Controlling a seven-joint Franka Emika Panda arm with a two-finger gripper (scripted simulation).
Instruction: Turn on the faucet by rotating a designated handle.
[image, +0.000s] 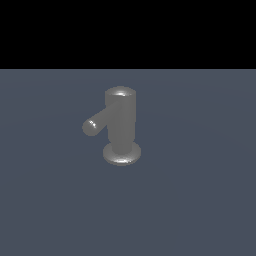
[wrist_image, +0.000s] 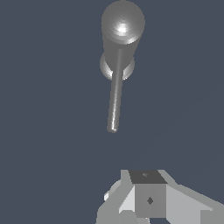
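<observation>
Upright faucet (image: 121, 122) on flared base, handle (image: 96, 122) pointing toward eight o'clock in exterior view, gripper (wrist_image: 146, 199) well apart, claw state unclear.

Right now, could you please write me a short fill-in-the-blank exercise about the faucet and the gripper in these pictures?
1. The faucet stands ____ on its round flared base.
2. The handle projects from the body toward the exterior view's ____.
3. The gripper shows only in the ____ view.
4. The gripper is ____ the handle, with bare floor between them in the wrist view.

Missing words: upright; left; wrist; apart from
</observation>
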